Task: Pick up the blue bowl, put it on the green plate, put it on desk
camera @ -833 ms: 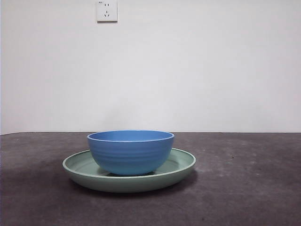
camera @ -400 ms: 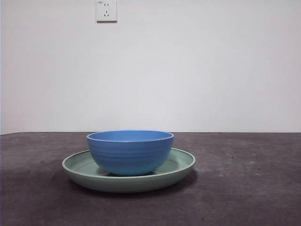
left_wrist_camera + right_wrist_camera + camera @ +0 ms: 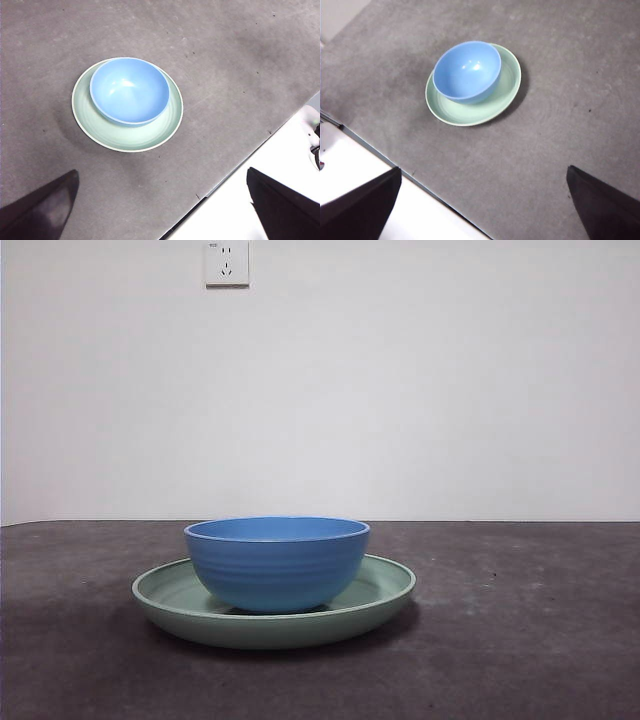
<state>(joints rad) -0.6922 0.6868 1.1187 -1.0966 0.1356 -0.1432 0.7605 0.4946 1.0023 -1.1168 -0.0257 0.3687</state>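
— What's around the dishes; anything in the way?

— Hardly anything; a white wall socket [image 3: 227, 262] sits high on the wall at the left, and the dark tabletop [image 3: 520, 640] runs bare on every side; a white strip borders its edge in both wrist views; nothing stands between the arms and the dishes.

— Anything you can't make out?

— From the front the blue bowl [image 3: 277, 562] covers the middle of the green plate [image 3: 180, 592]; neither arm shows there at all; in the wrist views only the jaw tips come into frame.

— And the tools?

— The left tool [image 3: 160, 210] hangs well above and apart from the bowl, jaws spread wide, gripping nothing; the right tool [image 3: 482, 207] is the same, spread and empty, well clear; the bowl sits upright in the plate, slightly off-centre, plate flat on the tabletop.
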